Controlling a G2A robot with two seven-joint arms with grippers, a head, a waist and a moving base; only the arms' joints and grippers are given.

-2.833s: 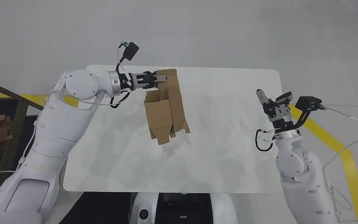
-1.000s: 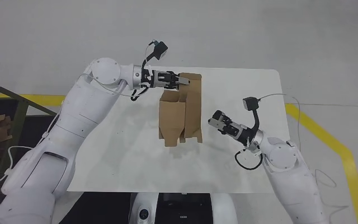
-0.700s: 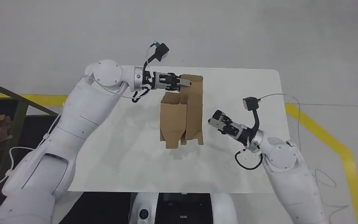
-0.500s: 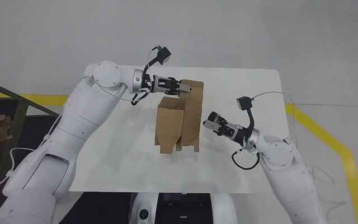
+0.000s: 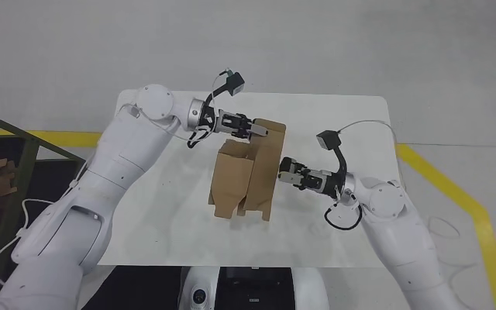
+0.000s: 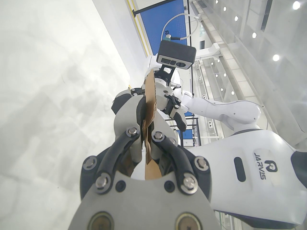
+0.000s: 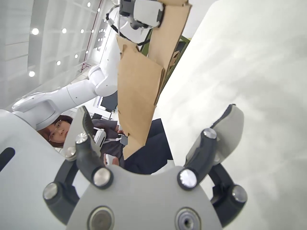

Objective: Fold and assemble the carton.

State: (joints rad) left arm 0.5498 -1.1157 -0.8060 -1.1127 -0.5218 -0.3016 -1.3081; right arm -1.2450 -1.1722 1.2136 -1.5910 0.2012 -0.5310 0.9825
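The left gripper (image 5: 261, 130) is at the far side of the white rectangular table (image 5: 341, 116). Its fingers are pinched tight on the upper edge of the flat-folded brown corrugated-cardboard carton (image 5: 245, 174). The left wrist view shows that edge sandwiched between the two pads of the left gripper (image 6: 146, 111), with the carton (image 6: 151, 89) running on past them.

The carton hangs from this one grip over the middle of the table. Its panels are partly fanned and its bottom flaps point toward the robot. Whether its lower end rests on the table cannot be told.

Just beside the carton's right wall is the right gripper (image 5: 282, 169), fingers spread wide and holding nothing. In its own wrist view the right gripper (image 7: 157, 107) faces the carton (image 7: 138, 84), which is close but not yet between the fingers.

The step in hand looks like taking that right wall so the flattened sleeve can be opened into a box:
- The left pinch probably needs to hold firm without moving, since it is the only support.
- The right fingers should straddle a single layer near a crease, not both layers together.
- Once closed, the pull is best made square to the panels so the creases hinge.
- A skewed pull would likely twist the cardboard or slide it out of the left pads.
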